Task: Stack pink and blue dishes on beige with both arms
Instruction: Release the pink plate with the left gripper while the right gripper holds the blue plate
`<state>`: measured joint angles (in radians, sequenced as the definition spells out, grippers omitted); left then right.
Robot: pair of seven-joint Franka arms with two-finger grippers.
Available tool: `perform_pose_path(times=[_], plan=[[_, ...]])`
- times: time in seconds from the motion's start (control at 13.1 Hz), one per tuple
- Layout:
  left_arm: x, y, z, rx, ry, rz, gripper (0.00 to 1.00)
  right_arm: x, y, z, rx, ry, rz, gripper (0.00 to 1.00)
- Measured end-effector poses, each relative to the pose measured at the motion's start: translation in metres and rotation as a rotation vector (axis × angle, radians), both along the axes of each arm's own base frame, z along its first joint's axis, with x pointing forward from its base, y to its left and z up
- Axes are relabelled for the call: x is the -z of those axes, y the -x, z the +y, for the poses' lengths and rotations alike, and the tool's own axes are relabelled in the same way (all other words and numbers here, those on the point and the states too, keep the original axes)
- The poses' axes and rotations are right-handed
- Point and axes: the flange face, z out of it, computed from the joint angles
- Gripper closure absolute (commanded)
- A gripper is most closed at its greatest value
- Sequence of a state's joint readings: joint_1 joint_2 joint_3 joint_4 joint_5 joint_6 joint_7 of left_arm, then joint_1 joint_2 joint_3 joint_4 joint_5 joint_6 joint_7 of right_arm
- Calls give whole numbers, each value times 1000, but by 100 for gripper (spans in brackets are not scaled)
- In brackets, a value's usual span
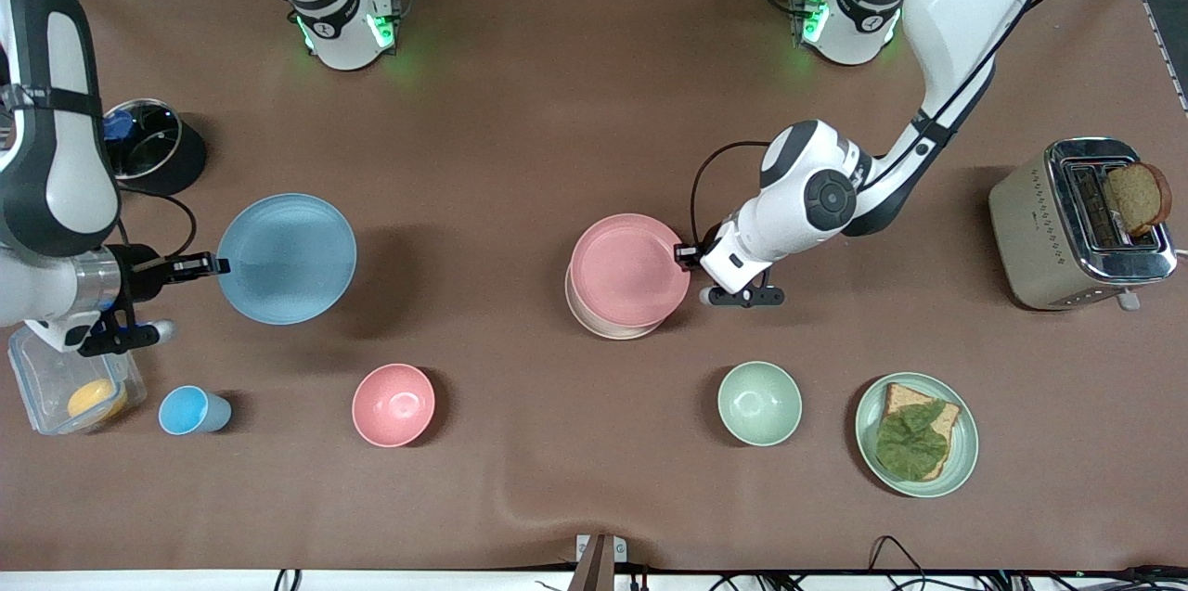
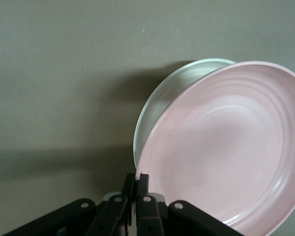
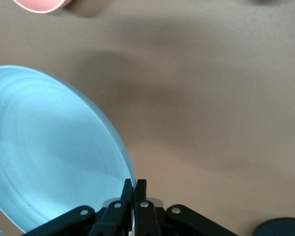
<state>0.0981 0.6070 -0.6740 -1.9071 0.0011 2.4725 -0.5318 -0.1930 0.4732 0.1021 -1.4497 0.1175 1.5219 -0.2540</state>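
The pink plate (image 1: 629, 269) (image 2: 226, 147) hangs tilted just over the beige plate (image 1: 603, 327) (image 2: 172, 91), which lies on the table's middle. My left gripper (image 1: 685, 252) (image 2: 137, 179) is shut on the pink plate's rim at the side toward the left arm's end. The blue plate (image 1: 286, 259) (image 3: 44, 147) is lifted above the table toward the right arm's end, its shadow cast beside it. My right gripper (image 1: 218, 266) (image 3: 136, 184) is shut on that plate's rim.
Near the front camera stand a blue cup (image 1: 192, 410), a pink bowl (image 1: 393, 404) (image 3: 42, 5), a green bowl (image 1: 759, 403) and a green plate with bread (image 1: 917, 433). A toaster (image 1: 1081, 222) sits at the left arm's end; a clear container (image 1: 74, 387) and a pot (image 1: 148, 141) at the right arm's.
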Motion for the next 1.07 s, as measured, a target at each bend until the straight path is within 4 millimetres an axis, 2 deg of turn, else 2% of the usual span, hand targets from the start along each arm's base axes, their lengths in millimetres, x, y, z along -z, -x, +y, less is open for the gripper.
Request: perform_pose_path(times=[0.15,0.69,0.77,0.84,0.92,0.99,1.07], plan=[[10,2,-2,2,3,19,100,-8,2,5,-1,4,0,100],[21,10,-12,25,2,37,100,-7,2,5,-1,4,3,100],[24,11,-12,30,-2,38,83,-7,2,5,0,4,3,100],[27,11,-11,33,-6,40,42,-7,2,5,0,4,3,100],[30,10,-9,31,-8,42,6,-7,2,5,0,4,3,100],[31,8,-6,27,-11,42,0,-7,3,4,0,4,3,100],[31,7,-5,24,-12,41,0,-7,3,4,0,4,4,100]])
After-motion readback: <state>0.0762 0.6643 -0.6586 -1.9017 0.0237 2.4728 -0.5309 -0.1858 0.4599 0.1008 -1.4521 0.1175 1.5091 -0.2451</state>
